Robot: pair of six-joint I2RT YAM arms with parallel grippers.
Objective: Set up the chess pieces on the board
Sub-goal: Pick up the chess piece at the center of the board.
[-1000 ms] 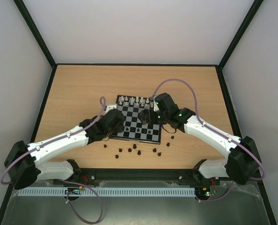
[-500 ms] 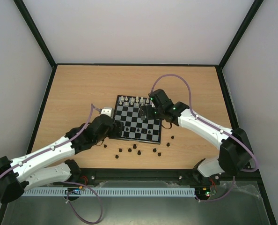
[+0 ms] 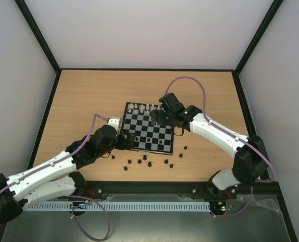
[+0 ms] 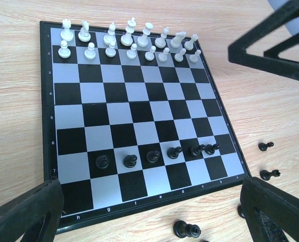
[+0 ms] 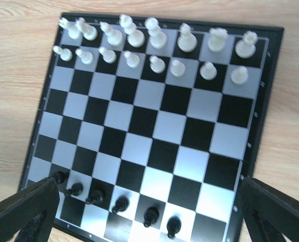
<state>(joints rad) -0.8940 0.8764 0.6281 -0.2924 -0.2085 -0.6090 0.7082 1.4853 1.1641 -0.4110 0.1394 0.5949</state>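
Left wrist view: the board (image 4: 134,112) lies flat on the tabletop (image 4: 18,91), white pieces (image 4: 129,43) filling its two far rows. Six black pawns (image 4: 153,156) stand in the second row from the near edge; the two at the right end crowd close together, and the leftmost square of that row is bare. The nearest row has nothing on it. The left pincer (image 4: 152,214) hangs low over the near border, fingers (image 4: 28,214) spread wide, nothing between them. The right pincer (image 5: 149,212) sits above the board, likewise wide and empty. From the top camera the left pincer (image 3: 125,141) is at the board's near-left corner and the right pincer (image 3: 158,117) is over its far-right part. The loose black pieces (image 3: 145,161) are scattered on the wood between the board's (image 3: 148,126) near edge and the arm bases, a couple more off the near-right corner; at least one (image 4: 186,229) stands upright just ahead of the left pincer. My reading: black's pawn row is mostly placed and the back row is not begun; this is the gap between placements. The next move calls for dropping onto one loose piece, closing narrowly on it, then lifting over the border. Tight spots: neighbouring pawns, and the two arms over one small board. Bare wood is plentiful left, right and beyond the board.
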